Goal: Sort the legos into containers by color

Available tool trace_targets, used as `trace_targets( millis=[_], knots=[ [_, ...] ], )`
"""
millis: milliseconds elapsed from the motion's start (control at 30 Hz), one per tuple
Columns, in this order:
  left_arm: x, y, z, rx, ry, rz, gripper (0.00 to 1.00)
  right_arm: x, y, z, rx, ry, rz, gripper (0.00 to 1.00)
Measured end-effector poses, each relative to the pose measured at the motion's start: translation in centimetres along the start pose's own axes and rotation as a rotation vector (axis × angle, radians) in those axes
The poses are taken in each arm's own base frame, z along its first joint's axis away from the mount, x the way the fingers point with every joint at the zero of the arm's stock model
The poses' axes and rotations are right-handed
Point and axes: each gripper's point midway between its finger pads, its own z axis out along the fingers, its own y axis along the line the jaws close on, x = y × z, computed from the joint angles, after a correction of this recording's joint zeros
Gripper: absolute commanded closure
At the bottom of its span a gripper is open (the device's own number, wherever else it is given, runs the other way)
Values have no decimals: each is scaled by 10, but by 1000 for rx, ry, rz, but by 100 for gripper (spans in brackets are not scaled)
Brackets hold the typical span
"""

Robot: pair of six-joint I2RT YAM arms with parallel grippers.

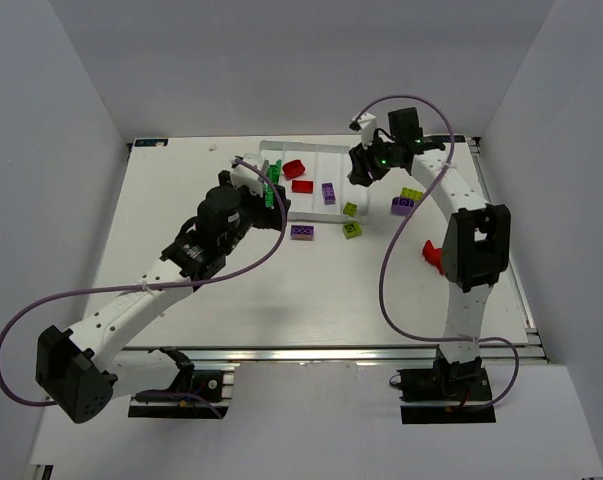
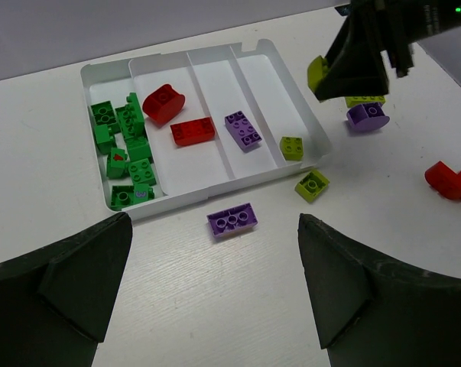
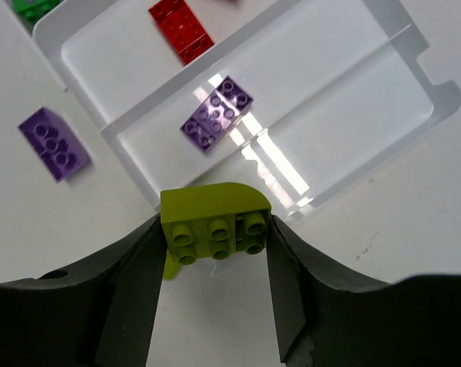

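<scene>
Over the right edge of the tray (image 3: 345, 53), my right end effector (image 3: 215, 248) is clamped on a yellow-green lego (image 3: 213, 218), mid-carry; next, I judge, it needs centring above the rightmost compartment (image 2: 268, 92), then opening to drop it.

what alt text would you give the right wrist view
The right tool grips a yellow-green lego by the white tray's edge. A purple lego and a red one lie in the tray; another purple lego sits on the table outside.
</scene>
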Motion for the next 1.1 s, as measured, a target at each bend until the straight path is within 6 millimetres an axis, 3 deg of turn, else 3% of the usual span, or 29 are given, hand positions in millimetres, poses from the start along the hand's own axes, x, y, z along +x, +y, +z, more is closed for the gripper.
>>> trace_targets(
  millis=[100, 333, 667, 900, 933, 1100],
  knots=[
    [0, 1, 0, -5, -1, 0, 2, -5, -8, 25, 9, 4, 29, 88],
    [0, 1, 0, -7, 0, 1, 2, 26, -9, 66, 27, 101, 101, 78],
    [1, 2, 1, -8, 2, 5, 2, 23, -34, 68, 150, 85, 107, 56],
    [2, 2, 1, -8, 5, 8, 2, 21, -42, 68, 193, 77, 113, 47],
    [2, 2, 1, -8, 5, 8, 2, 21, -43, 68, 196, 77, 113, 41],
    [2, 2, 1, -8, 5, 9, 2, 27, -44, 70, 210, 82, 120, 32]
  ],
)
